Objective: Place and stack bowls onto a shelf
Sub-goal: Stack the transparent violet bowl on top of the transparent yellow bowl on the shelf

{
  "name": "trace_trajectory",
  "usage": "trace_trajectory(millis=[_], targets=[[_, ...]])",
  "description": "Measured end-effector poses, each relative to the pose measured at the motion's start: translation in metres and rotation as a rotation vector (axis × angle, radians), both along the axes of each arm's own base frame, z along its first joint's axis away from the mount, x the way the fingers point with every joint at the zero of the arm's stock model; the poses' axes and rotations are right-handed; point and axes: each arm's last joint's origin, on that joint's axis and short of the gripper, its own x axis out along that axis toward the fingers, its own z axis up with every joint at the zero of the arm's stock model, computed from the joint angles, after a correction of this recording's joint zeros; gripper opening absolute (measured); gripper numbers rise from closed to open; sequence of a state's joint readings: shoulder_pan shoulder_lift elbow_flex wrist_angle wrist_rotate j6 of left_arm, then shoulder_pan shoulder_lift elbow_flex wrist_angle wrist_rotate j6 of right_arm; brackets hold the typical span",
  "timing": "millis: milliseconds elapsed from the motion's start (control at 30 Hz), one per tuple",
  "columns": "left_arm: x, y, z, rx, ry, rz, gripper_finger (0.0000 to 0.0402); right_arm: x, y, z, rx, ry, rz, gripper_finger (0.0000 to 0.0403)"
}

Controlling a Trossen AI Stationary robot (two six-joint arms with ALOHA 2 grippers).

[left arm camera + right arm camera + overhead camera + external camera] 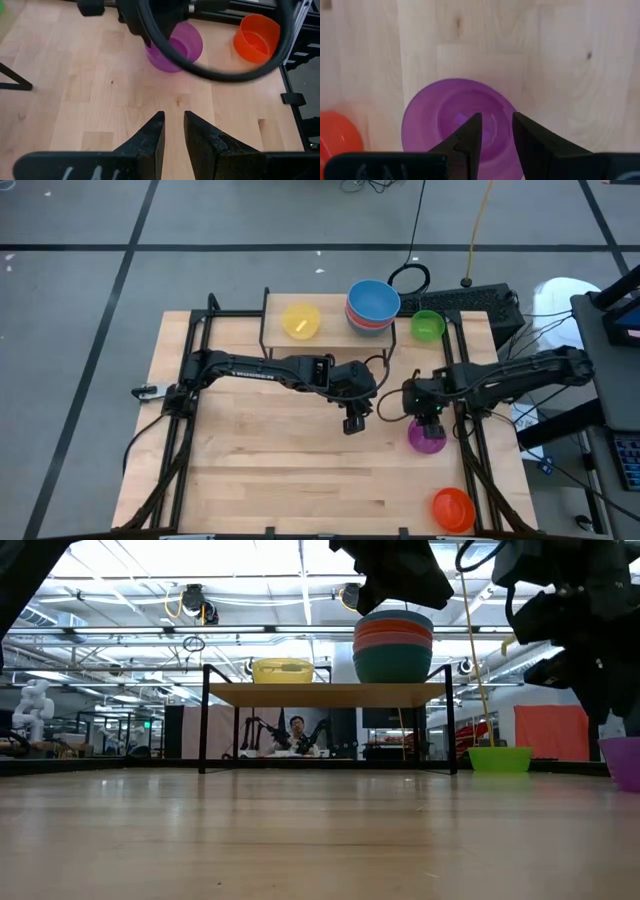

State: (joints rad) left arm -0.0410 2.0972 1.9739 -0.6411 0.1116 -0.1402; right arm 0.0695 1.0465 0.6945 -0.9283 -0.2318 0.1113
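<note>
Bowls you can count here come to six or seven: on the shelf (330, 330) a yellow bowl (300, 321) sits alone toward its left end, and toward its right end stands a stack (393, 643) with a blue bowl (373, 300) on top, red or orange layers under it and a teal one at the bottom in the low view; how many make up that stack you cannot tell for sure. Off the shelf, on the tabletop (280, 470), you have three single bowls: a green bowl (427, 326) just beside the shelf's right end, a purple bowl (427, 437) further toward you on the right, and an orange bowl (452, 508) near the right front corner. All sit upright, mouths up. The one shelf runs its long axis left to right across the far edge of the tabletop. Your right gripper (494, 125) hangs directly over the purple bowl, its jaws parted by a narrow gap above the bowl's hollow, and nothing is held. Your left gripper (174, 122) hovers over bare wood near the middle, in front of the shelf, jaws likewise slightly apart and empty, pointing toward the purple bowl.
</note>
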Motion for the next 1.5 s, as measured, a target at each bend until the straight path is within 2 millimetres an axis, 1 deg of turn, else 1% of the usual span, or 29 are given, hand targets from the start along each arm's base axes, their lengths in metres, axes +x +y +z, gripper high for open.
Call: trace_trajectory(millis=[67,233,500,1200,1400,1500], targets=[[0.000,0.000,0.000,0.000,0.000,0.000,0.0076,0.002,0.002,-0.004,-0.005,0.027,0.012,0.0100],[0.000,0.000,0.000,0.000,0.000,0.000,0.0076,0.006,0.005,-0.012,-0.082,0.085,0.001,0.0100],[0.000,0.000,0.000,0.001,0.000,-0.001,0.0076,0.008,0.010,-0.016,-0.086,0.114,0.030,0.0100],[0.000,0.000,0.000,0.001,-0.001,-0.001,0.0076,0.007,0.014,-0.015,-0.081,0.103,0.063,0.0100],[0.000,0.000,0.000,0.001,-0.001,-0.001,0.0076,0.014,0.016,-0.005,-0.080,0.042,0.104,0.0100],[0.000,0.000,0.000,0.003,-0.001,-0.003,0.0076,0.015,0.016,-0.005,-0.082,0.030,0.123,0.0100]])
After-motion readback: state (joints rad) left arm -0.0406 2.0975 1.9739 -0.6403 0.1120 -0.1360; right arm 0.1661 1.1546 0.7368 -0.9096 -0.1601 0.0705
